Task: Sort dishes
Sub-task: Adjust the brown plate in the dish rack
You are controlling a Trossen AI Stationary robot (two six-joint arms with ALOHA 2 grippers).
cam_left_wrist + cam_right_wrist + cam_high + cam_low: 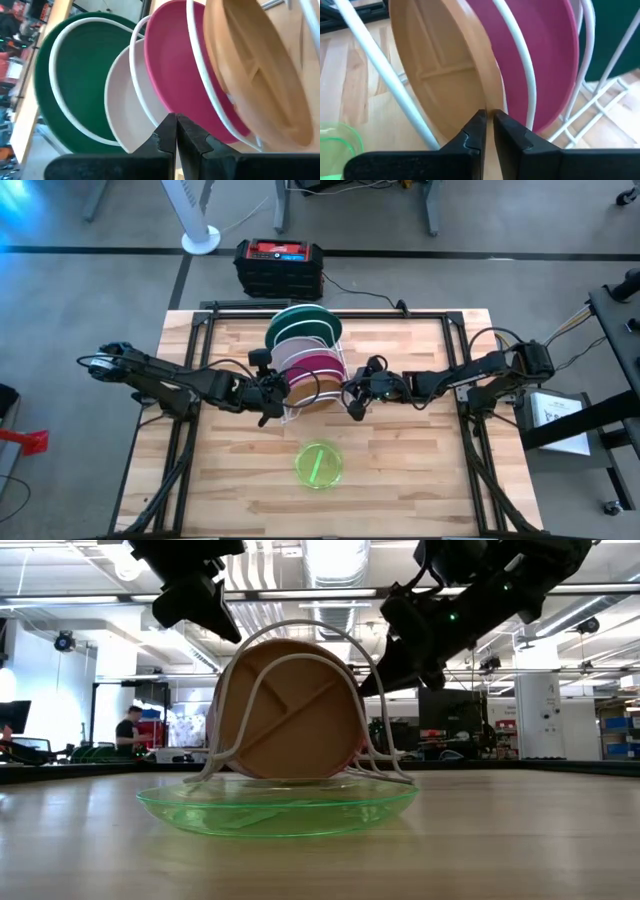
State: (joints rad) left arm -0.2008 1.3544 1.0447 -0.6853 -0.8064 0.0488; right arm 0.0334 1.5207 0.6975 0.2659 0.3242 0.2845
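The white wire rack (pixel 341 352) stands mid-table and holds four plates on edge: dark green (pixel 298 320) farthest back, then white (pixel 298 346), magenta (pixel 320 366) and the divided brown plate (pixel 304 393) nearest. The lime-green plate (pixel 318 465) lies flat on the table in front of the rack. My right gripper (pixel 353 398) is at the rack's right side, shut on the brown plate's rim. My left gripper (pixel 270 396) is shut at the rack's left side; its tips (pixel 176 116) point at the plates' lower edges. My right gripper pinches the brown plate's rim (pixel 488 102) at the plate's right side, between its two fingertips (pixel 479 120). The fingers come slanting down from the table's right. The plate stands on edge in the rack, its divided face (pixel 290 710) toward the table's near edge.
A black and red box (pixel 280 265) sits beyond the table's far edge. The rack's wire loops (pixel 240 730) arch over the plates. Bare wood lies to the left and right of the lime-green plate (pixel 280 805).
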